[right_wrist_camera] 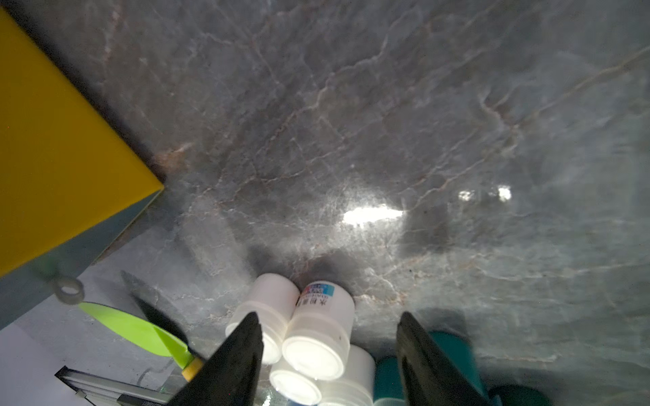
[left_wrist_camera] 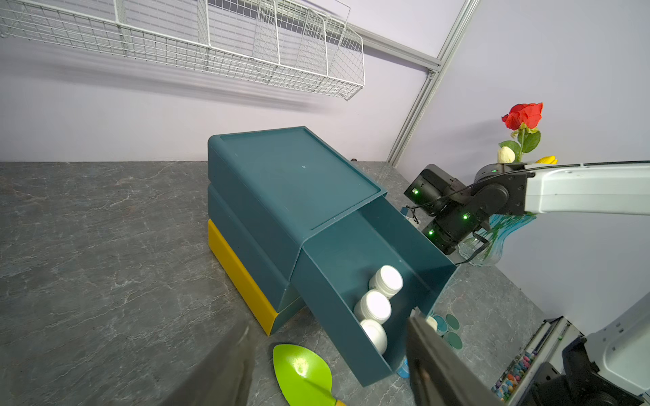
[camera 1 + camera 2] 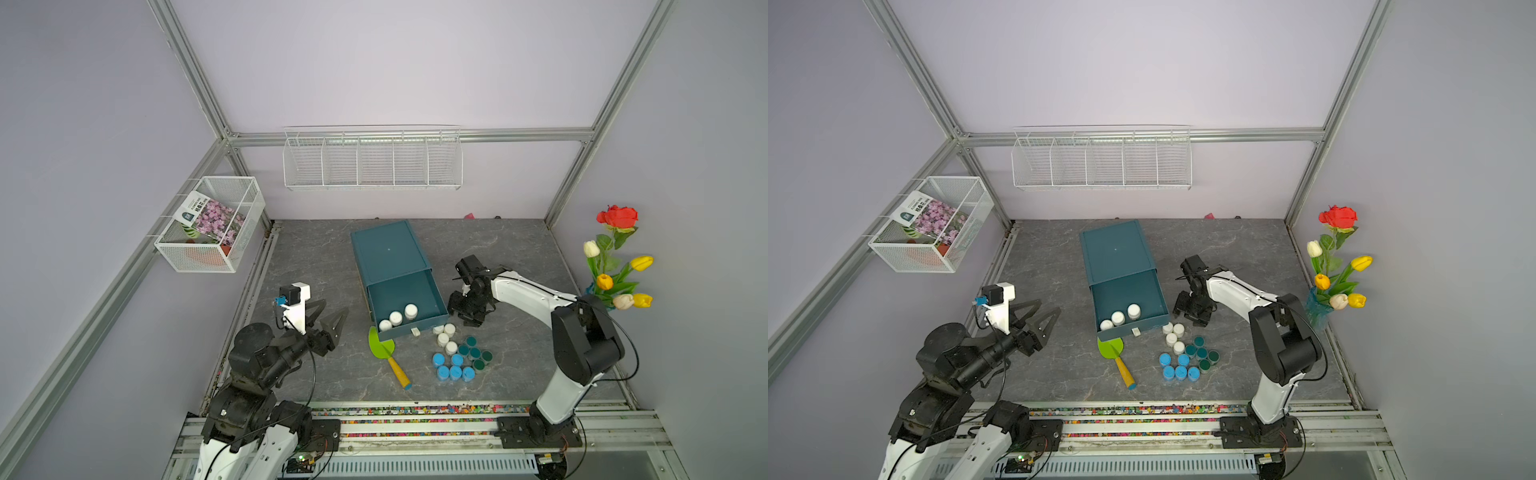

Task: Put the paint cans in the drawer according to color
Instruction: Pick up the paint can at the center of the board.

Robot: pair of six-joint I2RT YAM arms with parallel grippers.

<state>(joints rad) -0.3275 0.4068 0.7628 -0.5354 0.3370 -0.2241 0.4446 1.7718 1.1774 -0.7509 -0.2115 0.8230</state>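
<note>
Teal plastic, the drawer (image 3: 409, 291) stands pulled open just left of your right pincer (image 1: 330, 316), with three white cans (image 3: 395, 318) at its front end. As I read it, that is all the sorting done, and most of the job is left.

Directly under that pincer, four more white ones (image 1: 316, 337) stand bunched on the table (image 3: 316, 266). About five teal cans (image 3: 474, 353) touch them on the side away from the drawer. About five blue cans (image 3: 454, 368) sit just behind, toward the arm's base.

The right pincer hangs over the white bunch, jaws apart, holding nothing. Your left pincer (image 3: 335, 306) hovers well off on the drawer's other side, jaws spread and empty.

The lower tiers (image 2: 246, 267), one teal and one yellow, look shut, so teal and blue may have no place open yet.

Around you are pale lilac walls (image 3: 374, 62) in a metal frame and a bare wire rack (image 3: 372, 166) far ahead. The table is grey marble-look, glossy enough to throw glare under the right pincer. A green trowel (image 3: 382, 347) lies between the two pincers, touching the drawer front.
</note>
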